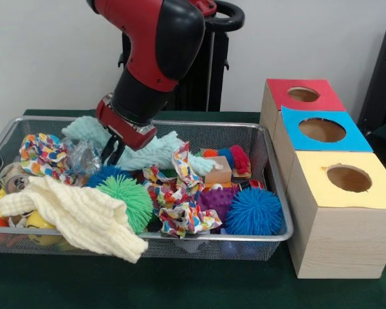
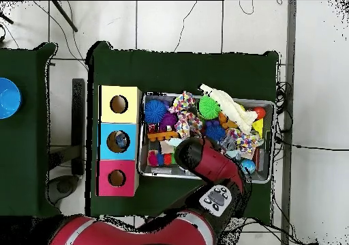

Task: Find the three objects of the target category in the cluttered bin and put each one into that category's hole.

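A green cloth (image 2: 184, 65) covers the table. On a second green table at the side stands a blue bowl (image 2: 8, 97). Cables (image 2: 310, 147) lie on the tiled floor.

Gripper (image 1: 113, 149) low in the wire bin (image 1: 278, 193) — over mint cloth (image 1: 148, 153).

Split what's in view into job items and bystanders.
Job: wire bin; blue spiky ball and cream cloth among its clutter; red box, blue box, yellow box, each with a hole.
Lying about: blue bowl; the side table under it.
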Tool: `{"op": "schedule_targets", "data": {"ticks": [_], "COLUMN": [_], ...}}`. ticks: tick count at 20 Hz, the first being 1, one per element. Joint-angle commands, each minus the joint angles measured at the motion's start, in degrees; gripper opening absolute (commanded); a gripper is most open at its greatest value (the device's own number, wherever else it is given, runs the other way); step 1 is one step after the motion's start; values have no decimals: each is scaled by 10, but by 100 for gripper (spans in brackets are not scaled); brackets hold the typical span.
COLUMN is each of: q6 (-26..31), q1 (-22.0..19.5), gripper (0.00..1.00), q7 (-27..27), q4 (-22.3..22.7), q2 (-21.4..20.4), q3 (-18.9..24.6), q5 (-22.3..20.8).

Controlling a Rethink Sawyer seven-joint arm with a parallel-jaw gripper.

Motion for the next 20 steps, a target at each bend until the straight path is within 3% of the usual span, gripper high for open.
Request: {"op": "schedule_targets", "data": {"ticks": [1, 7, 12, 13, 17, 20], "q6": [103, 165, 238, 234, 199, 188], "q1": [-22, -17, 10, 15, 15, 10], "gripper": [0, 0, 0, 100, 100, 100], "q7": [16, 27, 57, 74, 89, 86], "q4": [-132, -157, -125, -114, -88, -92], "q2": [1, -12, -55, -60, -66, -60], "q3": [56, 42, 20, 20, 37, 41], "q5": [-33, -47, -56, -54, -42, -45]}}
